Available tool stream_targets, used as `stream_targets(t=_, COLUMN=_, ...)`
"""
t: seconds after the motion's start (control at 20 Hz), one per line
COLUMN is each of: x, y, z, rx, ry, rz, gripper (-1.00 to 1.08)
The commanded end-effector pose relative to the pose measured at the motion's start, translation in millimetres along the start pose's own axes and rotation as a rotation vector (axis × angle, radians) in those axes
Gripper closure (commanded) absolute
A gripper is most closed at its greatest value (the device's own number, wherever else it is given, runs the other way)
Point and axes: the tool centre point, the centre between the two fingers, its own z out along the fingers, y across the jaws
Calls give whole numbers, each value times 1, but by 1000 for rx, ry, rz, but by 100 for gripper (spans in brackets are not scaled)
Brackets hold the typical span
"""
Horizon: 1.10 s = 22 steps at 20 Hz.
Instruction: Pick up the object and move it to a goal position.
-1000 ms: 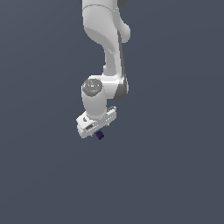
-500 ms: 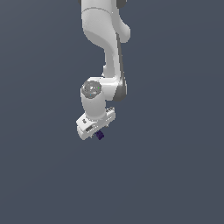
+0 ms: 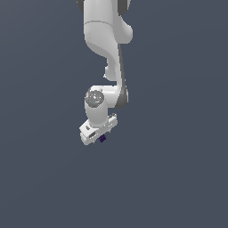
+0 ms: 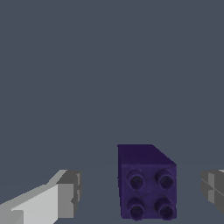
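Little has changed over the last second: our hand (image 3: 100,135) has only turned a touch and come down a little, with the cube (image 3: 103,139) still just under it. In the wrist view the cube (image 4: 146,181) sits between the fingers (image 4: 65,192), nearer one of them, with clear gaps on both sides, so the hand is wide and holds nothing. We should centre it on the cube, descend squarely, then close before lifting.
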Motion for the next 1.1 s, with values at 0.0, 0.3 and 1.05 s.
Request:
stream_targets(t=0.0, x=0, y=0, z=10, rx=-1, ry=0, rz=-1, gripper=-92)
stream_targets(t=0.3, x=1, y=1, z=14, rx=-1, ry=1, rz=-1, gripper=108)
stream_targets(t=1.05, x=0, y=-1, z=5, rx=-1, ry=0, rz=-1, gripper=108)
